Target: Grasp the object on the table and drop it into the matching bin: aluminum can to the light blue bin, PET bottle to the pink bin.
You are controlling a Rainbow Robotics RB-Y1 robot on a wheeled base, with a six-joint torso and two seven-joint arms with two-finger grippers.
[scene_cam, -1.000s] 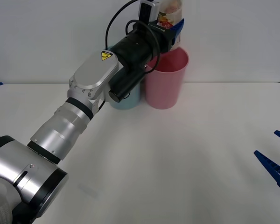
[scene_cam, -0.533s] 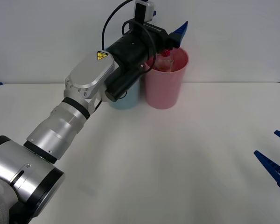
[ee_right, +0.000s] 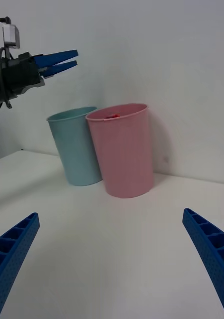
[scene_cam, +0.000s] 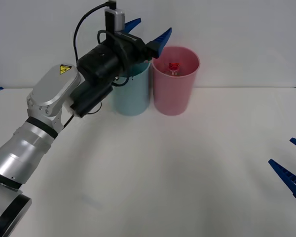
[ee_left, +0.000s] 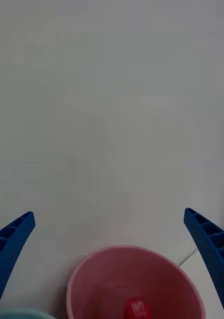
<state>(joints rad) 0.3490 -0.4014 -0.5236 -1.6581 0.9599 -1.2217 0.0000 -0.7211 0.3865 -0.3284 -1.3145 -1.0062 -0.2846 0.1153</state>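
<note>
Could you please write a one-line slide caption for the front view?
Open left end effector above the light blue bin; PET bottle inside the pink bin.

Two tall bins, the light blue bin [scene_cam: 132, 94] and the pink bin [scene_cam: 176, 81], stand touching at the far edge of the table [scene_cam: 177, 168], blocking passage between them. The left gripper [scene_cam: 147, 30] hangs spread above their rims. The broad near tabletop lies open; the right gripper [scene_cam: 292, 167] waits at its right edge.
</note>
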